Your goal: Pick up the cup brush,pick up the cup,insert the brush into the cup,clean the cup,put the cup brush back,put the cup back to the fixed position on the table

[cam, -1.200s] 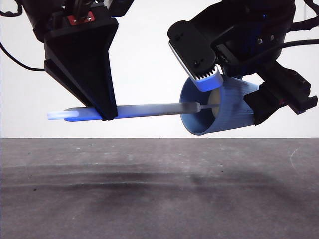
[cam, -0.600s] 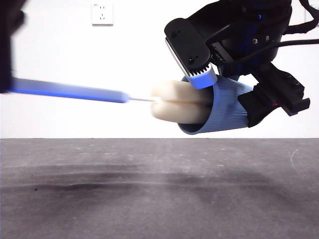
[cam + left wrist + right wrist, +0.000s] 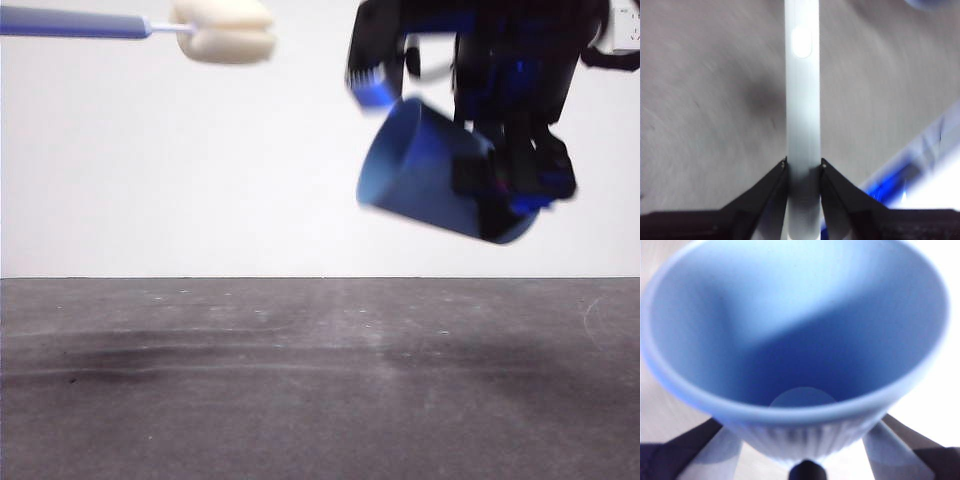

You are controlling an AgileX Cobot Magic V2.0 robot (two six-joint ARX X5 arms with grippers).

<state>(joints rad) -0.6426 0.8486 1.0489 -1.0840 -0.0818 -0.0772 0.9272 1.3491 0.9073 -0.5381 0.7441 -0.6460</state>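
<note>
Cup brush (image 3: 222, 30) high above your tabletop (image 3: 300, 380), handle clamped in your left claw (image 3: 803, 167), clear of the blue cup (image 3: 425, 180), tilted in midair, gripped by your right claw (image 3: 802, 460).

no text, label, brand, number or sign can be read in any of the three views.
</note>
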